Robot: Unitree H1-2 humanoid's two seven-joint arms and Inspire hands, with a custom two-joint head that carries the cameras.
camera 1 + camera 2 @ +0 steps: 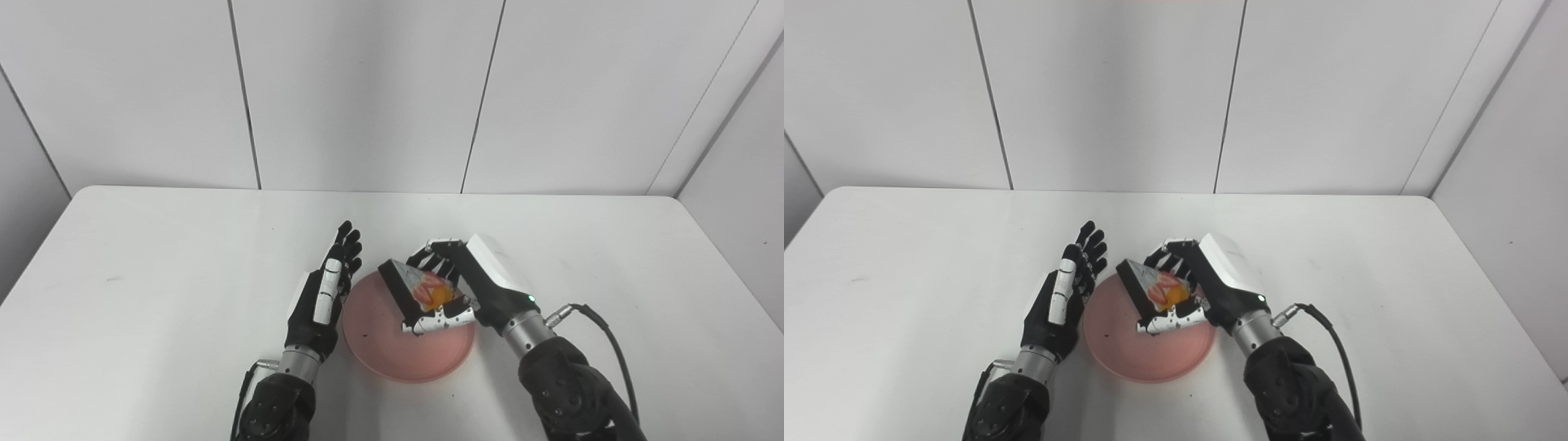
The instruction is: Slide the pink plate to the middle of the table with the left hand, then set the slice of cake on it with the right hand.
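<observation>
Placing step: my right hand (456, 288) grips the cake slice (422, 288) over the pink plate (392, 349) — lower, release; left hand (324, 294) beside it, fingers straight.

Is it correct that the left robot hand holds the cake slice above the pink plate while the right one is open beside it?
No, the sides are swapped. In the left eye view the right robot hand holds the cake slice above the pink plate, and the left robot hand is open beside it.
</observation>
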